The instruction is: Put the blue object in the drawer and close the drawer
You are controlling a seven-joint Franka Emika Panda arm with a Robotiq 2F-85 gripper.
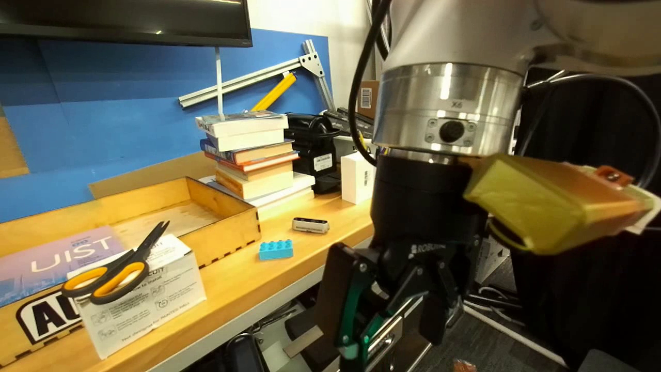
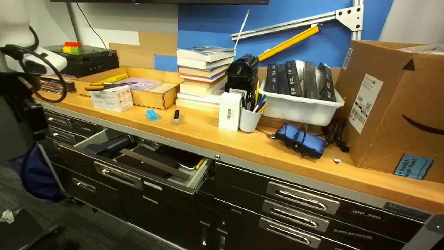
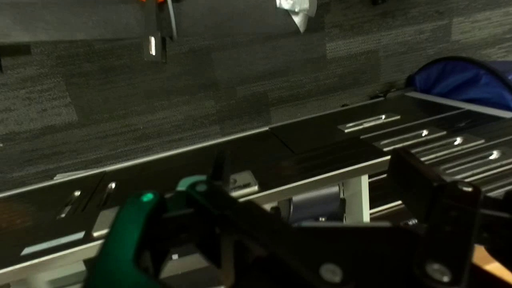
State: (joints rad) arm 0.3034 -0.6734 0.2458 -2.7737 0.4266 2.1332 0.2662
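Plainly a light-blue, stud-topped rectangular block.

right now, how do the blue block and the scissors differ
Colour: the block is light blue, while the scissors are dark with orange-yellow handles. Size: the block is far smaller than the scissors. Place: the block sits directly on the tabletop, whereas the scissors lie on a white box. Both are outside the open drawer.

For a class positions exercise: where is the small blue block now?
In both exterior views the blue block lies on the wooden worktop, right of the white box under the scissors and left of a small grey device.
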